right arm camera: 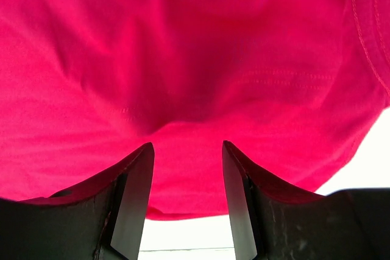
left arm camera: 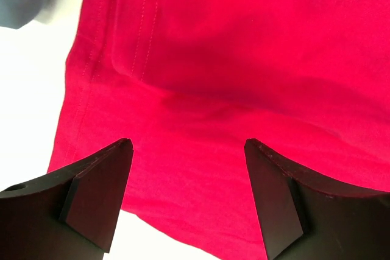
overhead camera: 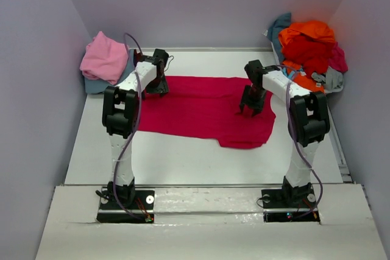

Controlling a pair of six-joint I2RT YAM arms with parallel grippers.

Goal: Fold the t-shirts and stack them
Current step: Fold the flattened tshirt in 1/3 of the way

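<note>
- The magenta-red t-shirt [overhead camera: 201, 111] lies across the middle of the white tabletop [overhead camera: 183, 162], its long side running left to right and its far side folded over onto the rest; its near right corner is rumpled.
- The left tool [left arm camera: 189, 150] hangs over the shirt's far left end, beside a stitched hem; its jaws stand wide apart with nothing between them.
- The right tool [right arm camera: 187, 150] sits low over the shirt's right part; its jaws are parted by a narrower gap and grip nothing; whether the tips touch the cloth is hard to tell.
- A pink t-shirt [overhead camera: 105, 58] rests on a dusty blue t-shirt [overhead camera: 94, 83] at the far left corner.
- A loose heap of t-shirts [overhead camera: 308, 50] fills the far right corner, orange and red on top; teal, grey and pink cloth shows at its edges.
</note>
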